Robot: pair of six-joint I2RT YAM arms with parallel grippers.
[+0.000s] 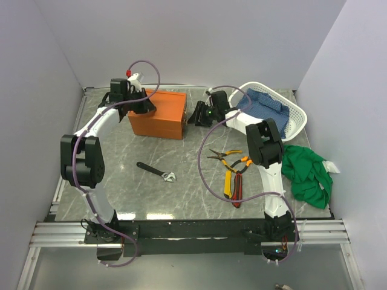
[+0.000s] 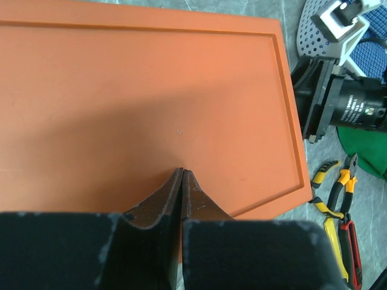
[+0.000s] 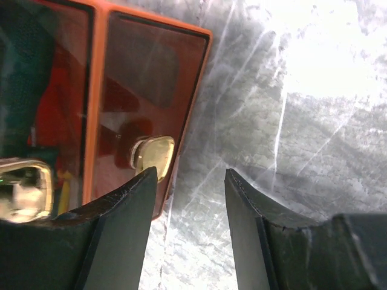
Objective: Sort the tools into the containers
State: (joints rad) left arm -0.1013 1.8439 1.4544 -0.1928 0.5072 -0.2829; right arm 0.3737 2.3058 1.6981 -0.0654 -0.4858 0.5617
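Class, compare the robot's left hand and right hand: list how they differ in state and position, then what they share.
The left hand is shut; the right hand is open. The left hand is over the lid of the orange box; the right hand is beside that box's side wall, above the table. Both are black, empty and close to the box.

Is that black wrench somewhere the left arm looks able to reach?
Probably yes: the wrench lies alone, nothing around it, though the left gripper is shut above the orange box.
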